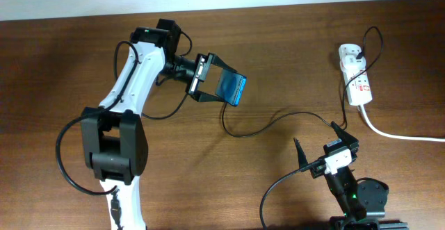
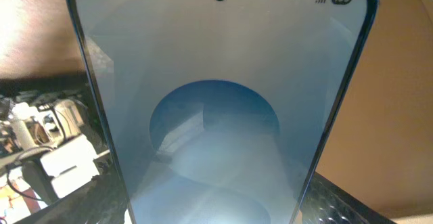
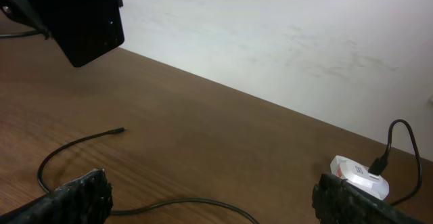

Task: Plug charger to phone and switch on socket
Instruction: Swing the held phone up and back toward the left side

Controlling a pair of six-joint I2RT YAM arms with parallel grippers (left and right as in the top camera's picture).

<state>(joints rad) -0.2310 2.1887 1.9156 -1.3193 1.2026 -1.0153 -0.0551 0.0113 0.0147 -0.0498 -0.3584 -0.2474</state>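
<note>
My left gripper (image 1: pixel 212 78) is shut on the phone (image 1: pixel 233 88) and holds it above the table at centre left. The pale grey-blue screen with a darker blue circle fills the left wrist view (image 2: pixel 216 116), with the gripper (image 2: pixel 216 214) at its lower end. The charger, a thin black cable (image 1: pixel 278 121), runs from the socket (image 1: pixel 356 77) across the table. Its connector tip (image 1: pixel 229 108) lies just below the phone, apart from it. My right gripper (image 1: pixel 318 141) is open and empty over the cable. In the right wrist view the gripper (image 3: pixel 216 204) straddles the cable (image 3: pixel 183 202); the tip (image 3: pixel 120 130), the socket (image 3: pixel 357 172) and the phone's dark back (image 3: pixel 88 21) show.
A thick white cord (image 1: pixel 396 134) leaves the socket toward the right edge. A black plug (image 1: pixel 354 58) sits in the socket. The left arm's white body (image 1: pixel 128 84) crosses the left side of the table. A pale wall (image 3: pixel 284 34) lies beyond the table's far edge.
</note>
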